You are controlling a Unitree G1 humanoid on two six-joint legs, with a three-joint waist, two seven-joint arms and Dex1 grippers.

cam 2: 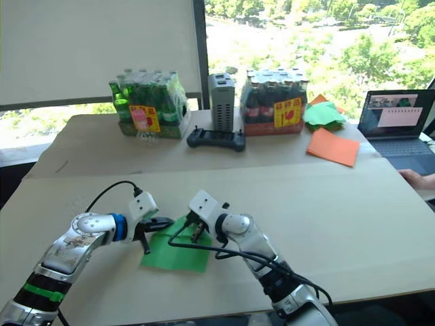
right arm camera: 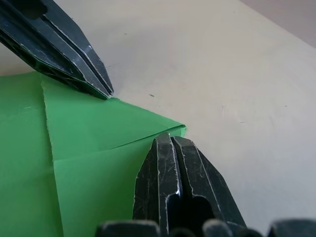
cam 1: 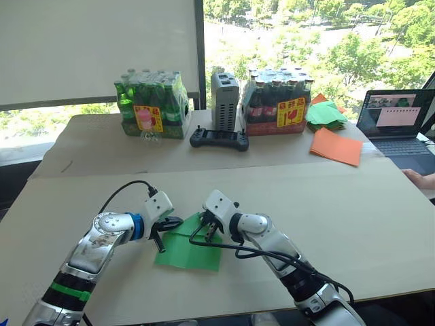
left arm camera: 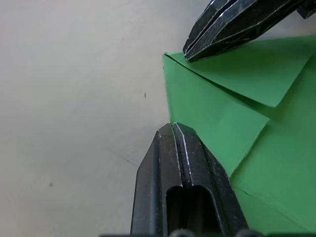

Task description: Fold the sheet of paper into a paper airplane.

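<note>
On the near part of the pale beige worktop [cam 1: 353, 210], the thin bright green sheet of paper [cam 1: 189, 252] lies flat between my two arms, with two corner flaps folded over onto it so their edges meet along a crease. My left gripper [cam 1: 163, 229] has its two black fingers pressed together, the joined tip resting at the paper's edge; my left wrist view shows no paper between them. My right gripper [cam 1: 206, 229] is likewise closed, its tip down on the folded corner of the sheet, pressing rather than pinching, as far as I can make out. My right forearm and its black cable cover part of the sheet's right side.

At the far end of the worktop stand a shrink-wrapped pack of green bottles [cam 1: 151, 103], a grey boxy device [cam 1: 225, 100] and a shrink-wrapped pack of dark bottles [cam 1: 277, 100], with a black handheld controller [cam 1: 219, 139] in front of them. Farther right lie a flat orange sheet [cam 1: 336, 146] and a heap of green papers [cam 1: 326, 114], partly hidden behind the dark bottles. An open laptop [cam 1: 397, 125] is cut off by the picture's edge, and a person's hand [cam 1: 423, 180] just shows beside it.
</note>
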